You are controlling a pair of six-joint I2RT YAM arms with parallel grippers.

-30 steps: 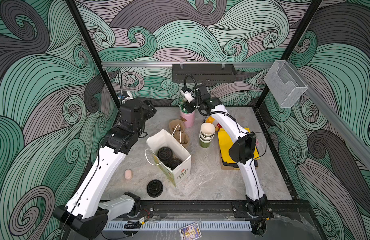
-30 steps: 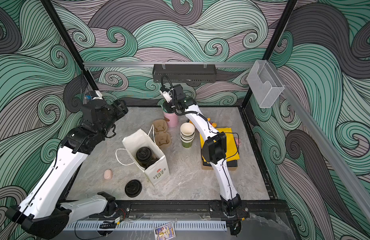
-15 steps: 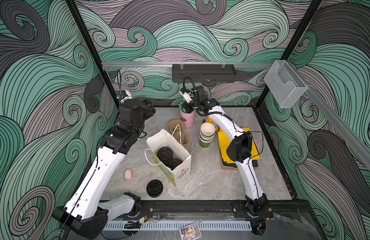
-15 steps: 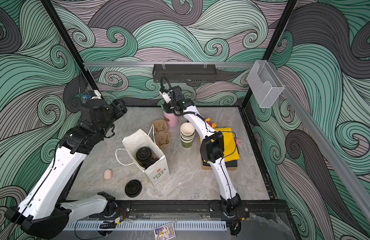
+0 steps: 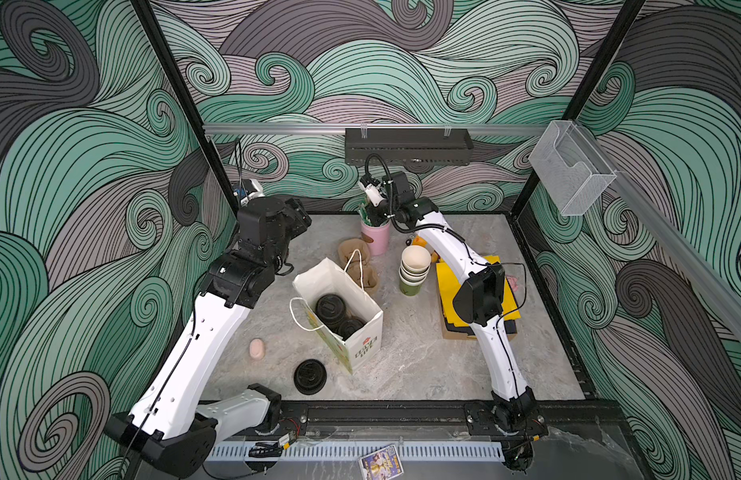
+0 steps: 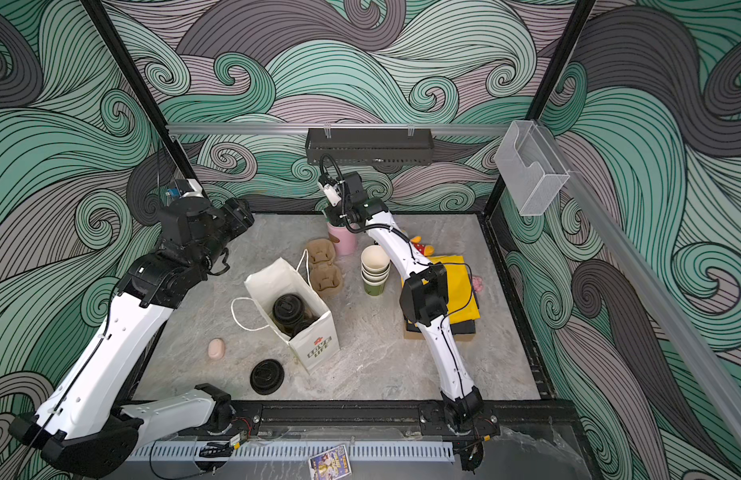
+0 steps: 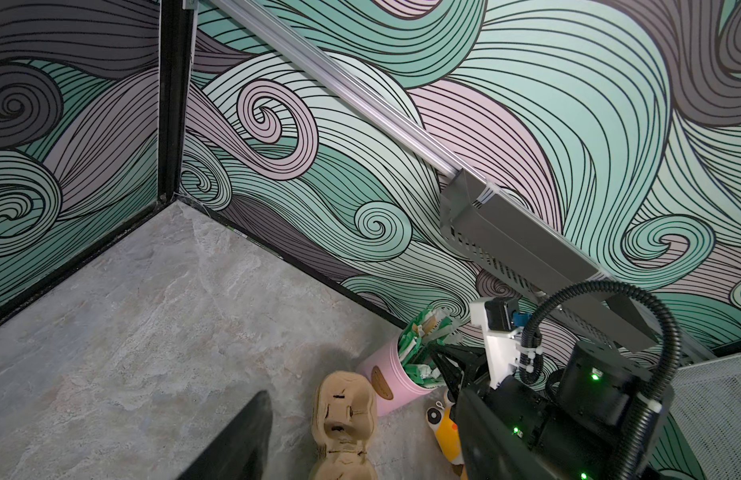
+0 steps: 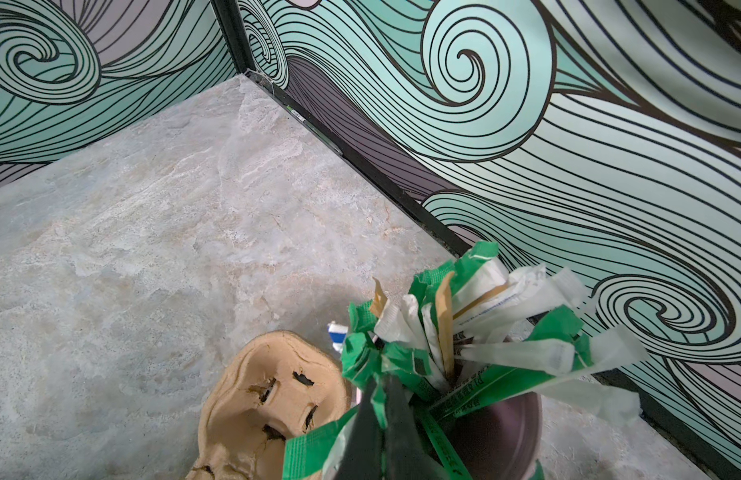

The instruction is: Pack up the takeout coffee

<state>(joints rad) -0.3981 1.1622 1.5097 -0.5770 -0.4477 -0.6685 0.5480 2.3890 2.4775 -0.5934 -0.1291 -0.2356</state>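
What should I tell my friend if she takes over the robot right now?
Grippers: the left gripper is open and empty, up near the back-left corner. The right gripper is shut inside the pink cup, seemingly on a green packet.
Coffee: both lidded cups stand inside the paper bag, mid-table.
Done: cups packed.
Left: probably lift that packet out and drop it into the open bag.
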